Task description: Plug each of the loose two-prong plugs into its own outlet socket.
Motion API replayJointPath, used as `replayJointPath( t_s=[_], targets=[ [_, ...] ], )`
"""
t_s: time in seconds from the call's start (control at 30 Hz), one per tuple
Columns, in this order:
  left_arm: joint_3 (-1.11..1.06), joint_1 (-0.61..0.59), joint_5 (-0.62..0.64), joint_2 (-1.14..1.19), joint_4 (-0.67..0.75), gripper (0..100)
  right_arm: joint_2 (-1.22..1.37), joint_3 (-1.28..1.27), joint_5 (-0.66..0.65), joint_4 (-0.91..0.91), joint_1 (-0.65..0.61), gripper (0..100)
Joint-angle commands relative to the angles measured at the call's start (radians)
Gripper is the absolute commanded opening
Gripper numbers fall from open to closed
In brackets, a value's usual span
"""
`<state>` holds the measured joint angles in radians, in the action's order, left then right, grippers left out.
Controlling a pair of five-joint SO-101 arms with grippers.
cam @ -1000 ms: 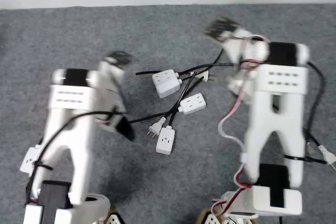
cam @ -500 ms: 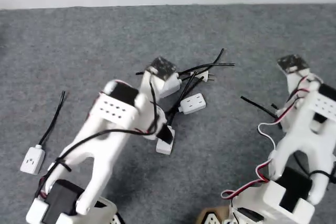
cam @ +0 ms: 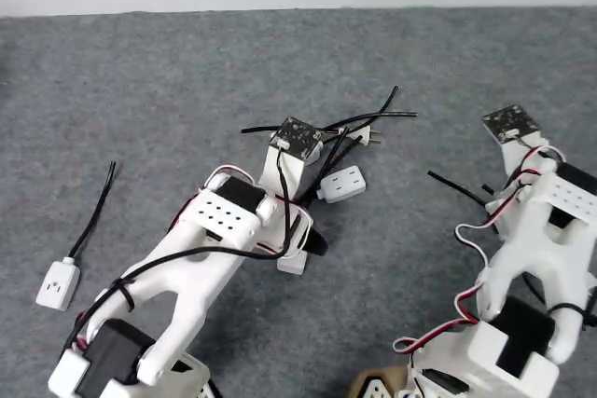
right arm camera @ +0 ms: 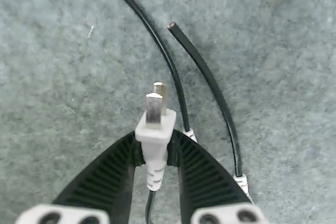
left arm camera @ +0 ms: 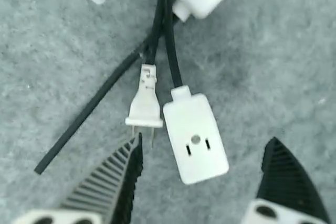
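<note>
My left gripper (left arm camera: 205,145) hangs open just above the grey carpet, its jaws either side of a white outlet socket (left arm camera: 195,142). A loose white two-prong plug (left arm camera: 144,106) lies next to that socket, prongs near one fingertip. In the high view the left arm (cam: 229,216) stretches to the middle cluster, where another socket (cam: 342,183) and a small plug (cam: 367,135) lie. My right gripper (right arm camera: 156,142) is shut on a white two-prong plug (right arm camera: 156,124), prongs pointing away, above the carpet at the right.
A separate white socket (cam: 58,283) with a black cable lies at the far left. Black cables (cam: 364,118) fan out behind the cluster. Two loose cable ends (right arm camera: 205,72) lie under the right gripper. The right arm (cam: 550,202) stands at the right edge.
The left arm swung from the left side to the middle cluster and came down over a socket. The right arm drew back from the rear centre to the right.
</note>
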<state>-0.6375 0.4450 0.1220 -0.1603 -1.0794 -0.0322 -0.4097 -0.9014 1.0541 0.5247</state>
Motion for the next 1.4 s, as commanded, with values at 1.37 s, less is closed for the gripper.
replayJointPath(
  t_s=[1.37],
  targets=[
    [0.412, 0.123, -0.107, 0.428, -0.284, 1, 0.334, 0.146, -0.020, -0.180, 0.074, 35.1]
  ],
)
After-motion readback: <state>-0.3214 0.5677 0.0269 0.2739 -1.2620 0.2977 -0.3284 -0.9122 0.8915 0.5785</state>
